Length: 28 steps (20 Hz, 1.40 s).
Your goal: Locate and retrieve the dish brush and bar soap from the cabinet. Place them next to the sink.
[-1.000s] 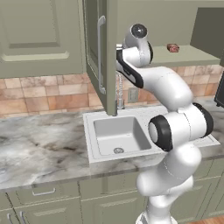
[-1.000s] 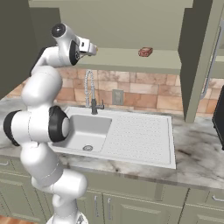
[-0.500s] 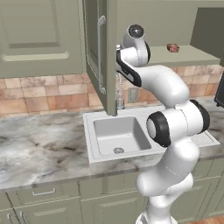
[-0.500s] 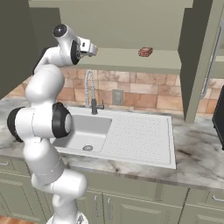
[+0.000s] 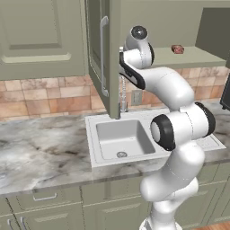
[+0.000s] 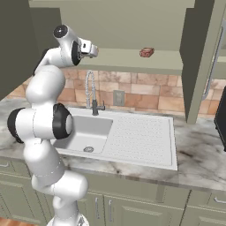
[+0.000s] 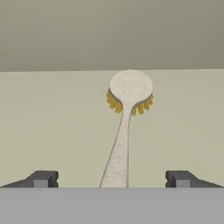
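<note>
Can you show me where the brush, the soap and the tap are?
dish brush (image 7: 130,87): hand view, on its round pale head.
bar soap (image 6: 147,52): right base view, on the block's top.
faucet (image 6: 91,90): right base view, on its spring neck.

Was a glossy white arm of rounded, tubular segments, joined by black bands and dark round joint caps. Carried a small white-and-grey hand block. Ended in two short, squared dark-grey fingertips with paler faces.
</note>
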### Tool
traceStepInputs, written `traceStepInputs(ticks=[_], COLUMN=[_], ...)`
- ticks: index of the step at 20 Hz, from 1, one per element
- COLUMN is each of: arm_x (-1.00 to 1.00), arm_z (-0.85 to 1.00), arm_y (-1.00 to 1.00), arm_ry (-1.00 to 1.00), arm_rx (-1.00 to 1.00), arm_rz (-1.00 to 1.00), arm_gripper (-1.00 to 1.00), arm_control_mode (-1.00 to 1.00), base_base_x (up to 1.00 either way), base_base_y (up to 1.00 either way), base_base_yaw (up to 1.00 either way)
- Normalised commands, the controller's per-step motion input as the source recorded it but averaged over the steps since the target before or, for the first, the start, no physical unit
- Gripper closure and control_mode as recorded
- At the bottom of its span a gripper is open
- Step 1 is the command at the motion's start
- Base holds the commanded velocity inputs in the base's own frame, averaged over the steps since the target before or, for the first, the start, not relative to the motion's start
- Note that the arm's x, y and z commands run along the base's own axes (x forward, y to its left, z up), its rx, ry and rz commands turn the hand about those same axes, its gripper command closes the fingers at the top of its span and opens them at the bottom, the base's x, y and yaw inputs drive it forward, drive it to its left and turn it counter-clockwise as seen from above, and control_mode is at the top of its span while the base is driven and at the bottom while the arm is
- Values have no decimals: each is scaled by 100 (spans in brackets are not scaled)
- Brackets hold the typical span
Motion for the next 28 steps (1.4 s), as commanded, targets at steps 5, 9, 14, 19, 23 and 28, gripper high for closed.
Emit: traceStepInputs(ticks=[5,9,14,19,23,28], arm_x=[0,0,0,-7,-33,-42], arm_z=[0,0,0,7,24,21], arm_y=[0,0,0,0,0,0], arm_ry=[0,0,0,0,-2,-2], arm_rx=[0,0,0,1,3,4], arm_rz=[0,0,0,0,-1,0], arm_gripper=[100,100,100,100,100,100], arm_control_mode=[-100,-100,-100,-100,-100,-100], base_base_x=[0,0,0,0,0,0], base_base_y=[0,0,0,0,0,0], base_base_yaw=[0,0,0,0,0,0])
